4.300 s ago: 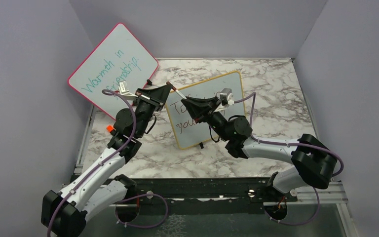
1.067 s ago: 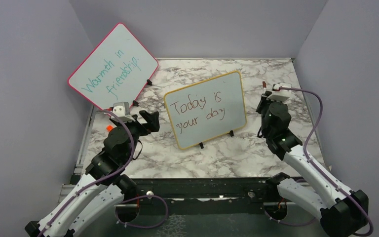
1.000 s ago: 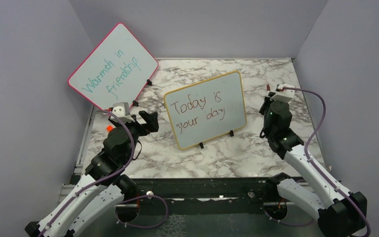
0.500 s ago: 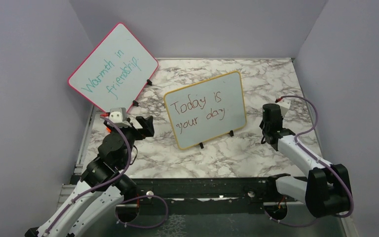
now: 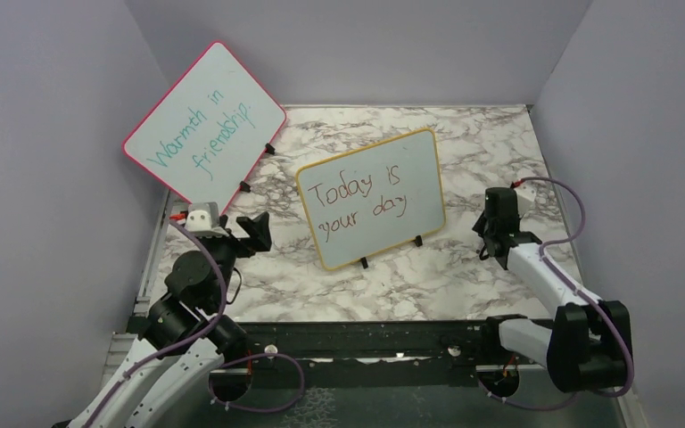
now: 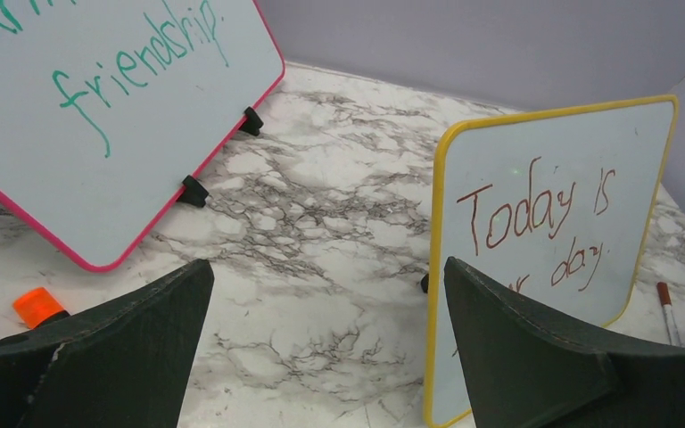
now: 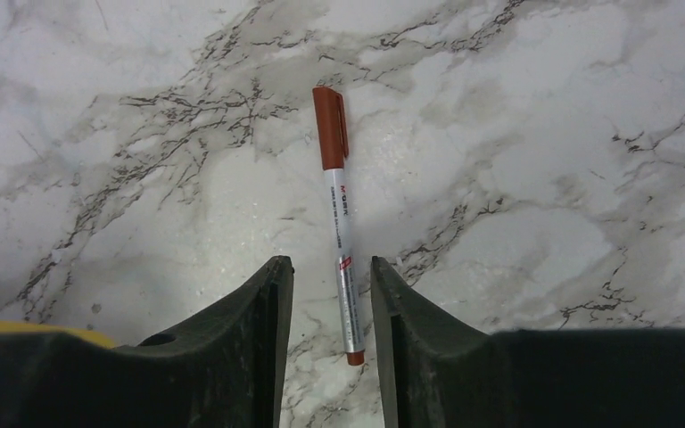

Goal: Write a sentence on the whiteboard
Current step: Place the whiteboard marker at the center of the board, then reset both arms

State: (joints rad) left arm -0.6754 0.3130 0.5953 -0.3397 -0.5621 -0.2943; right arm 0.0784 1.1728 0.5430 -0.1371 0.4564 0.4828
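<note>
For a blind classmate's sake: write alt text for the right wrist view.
A capped red-brown marker lies flat on the marble table, its lower end between the parted fingers of the right hand, not gripped. A sliver of yellow whiteboard frame shows at lower left.

We see the whiteboard (image 5: pixel 415 153) in the middle of the top view, a small rectangular board with a yellow-tan frame and rounded corners. It stands on its two small black feet (image 5: pixel 364 263), leaning back a little, its long side turned so that the right end sits higher in the frame than the left. Its pale face carries the sentence (image 5: pixel 357 203) in thin dark red-brown handwriting: "Today is" above, "your day" below, both lines rising to the right. In the left wrist view we find the whiteboard (image 6: pixel 589 134) at the right of the frame, and of the sentence (image 6: pixel 535 223) the lower line is only partly visible.
</note>
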